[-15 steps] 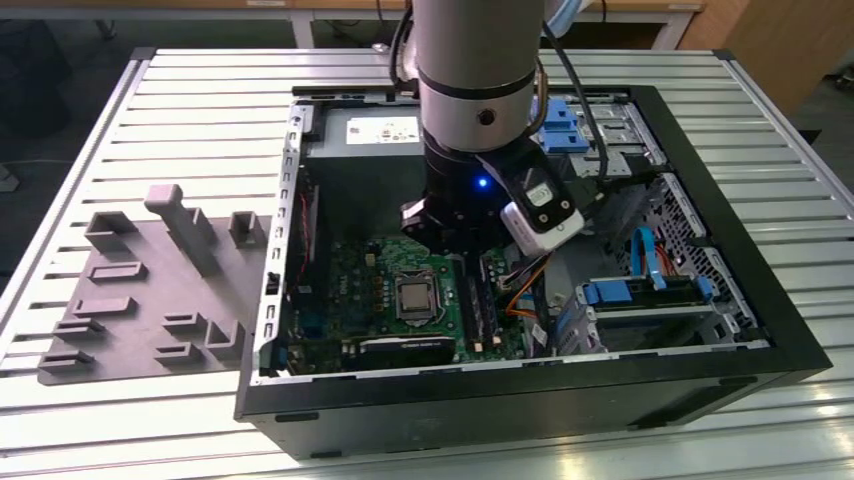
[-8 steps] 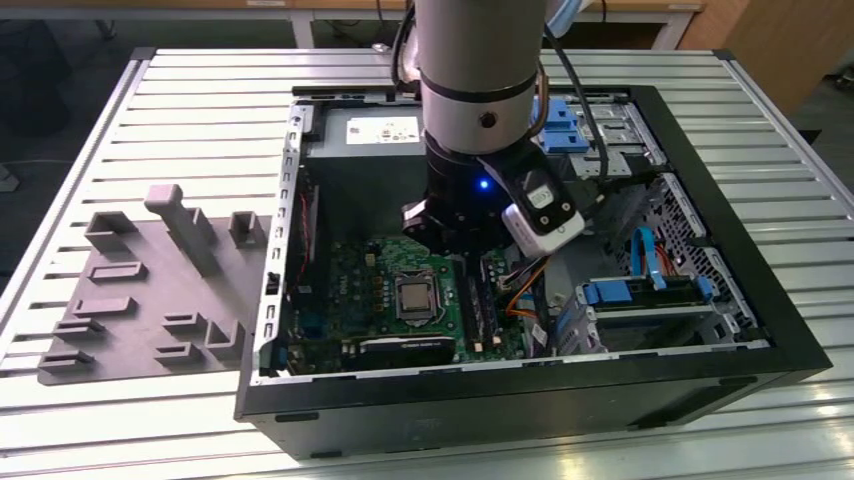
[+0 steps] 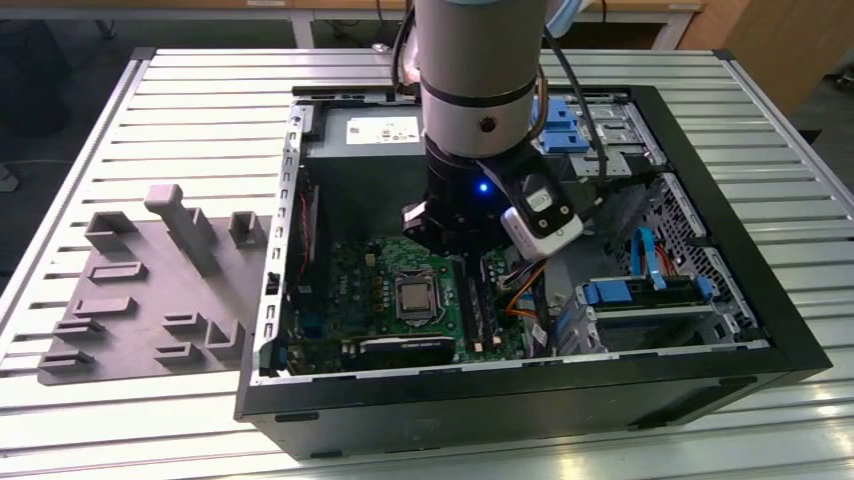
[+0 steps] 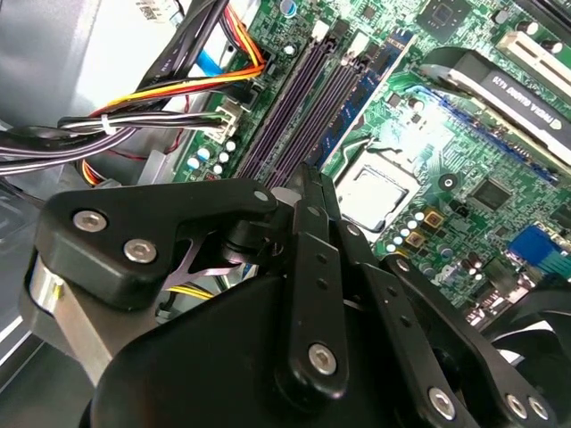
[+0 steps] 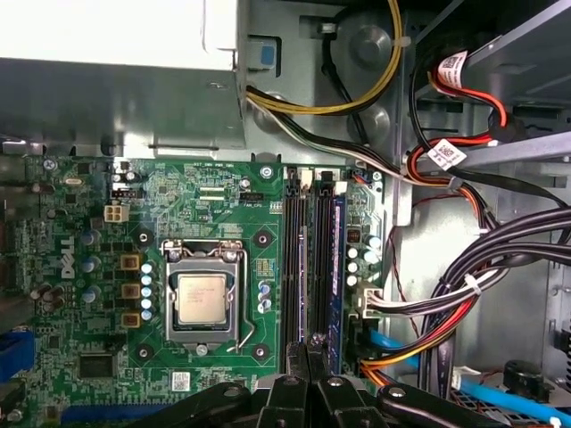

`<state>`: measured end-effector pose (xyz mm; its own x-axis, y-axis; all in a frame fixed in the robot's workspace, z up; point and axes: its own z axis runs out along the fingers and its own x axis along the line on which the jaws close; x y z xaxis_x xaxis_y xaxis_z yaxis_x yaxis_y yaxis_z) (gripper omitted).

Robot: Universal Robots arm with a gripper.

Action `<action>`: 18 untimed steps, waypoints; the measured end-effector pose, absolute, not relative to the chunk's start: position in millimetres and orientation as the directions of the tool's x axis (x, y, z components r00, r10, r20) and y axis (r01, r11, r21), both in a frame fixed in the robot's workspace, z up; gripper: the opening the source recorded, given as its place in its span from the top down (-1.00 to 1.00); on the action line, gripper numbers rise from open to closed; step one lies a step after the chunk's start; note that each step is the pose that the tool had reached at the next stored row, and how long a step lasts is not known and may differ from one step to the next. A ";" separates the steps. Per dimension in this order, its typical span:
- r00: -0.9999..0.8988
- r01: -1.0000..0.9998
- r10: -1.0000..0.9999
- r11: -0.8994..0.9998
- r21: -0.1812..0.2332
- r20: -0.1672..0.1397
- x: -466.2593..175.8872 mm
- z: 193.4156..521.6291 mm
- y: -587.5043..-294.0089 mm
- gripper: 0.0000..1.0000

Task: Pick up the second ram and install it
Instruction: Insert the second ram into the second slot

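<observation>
A robot arm reaches down into an open computer case (image 3: 747, 330) lying on a slatted metal table (image 3: 200, 110), its gripper (image 5: 308, 352) poised directly over the memory slots (image 5: 303, 259) of the green motherboard (image 3: 360, 300). In both wrist views the black jaws stand drawn together to a narrow tip, with nothing visibly held between them; whether they press on anything below cannot be told. A blue-green ram stick (image 5: 337, 267) stands seated upright in the slot nearest the bundled cables, its edge running alongside the empty dark slots just beside the gripper's tip; in the second wrist view the same stick (image 4: 370, 94) lies beyond the closed jaws. Whether this is the first or the second ram cannot be told.

The silver-capped processor (image 5: 201, 299) sits in its socket on the board, just beside the memory slots on the side away from the cables. Bundles of black, red, yellow and orange wiring (image 5: 464, 276) run along the other side of the slots.

On the exterior view's left, well apart from the case, a grey moulded tray (image 3: 147, 300) with raised blocks rests on the table. Blue drive fittings (image 3: 641, 290) show in the case at the exterior view's right.
</observation>
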<state>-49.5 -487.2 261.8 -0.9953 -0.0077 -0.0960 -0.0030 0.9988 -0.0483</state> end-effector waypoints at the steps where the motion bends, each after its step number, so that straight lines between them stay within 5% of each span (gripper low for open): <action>1: -0.995 -0.003 -0.008 0.999 -0.048 -0.096 -49.4 261.4 -487.2 0.77; 18: -0.995 -0.003 -0.008 0.999 -0.048 -0.095 -49.3 254.0 -487.3 0.77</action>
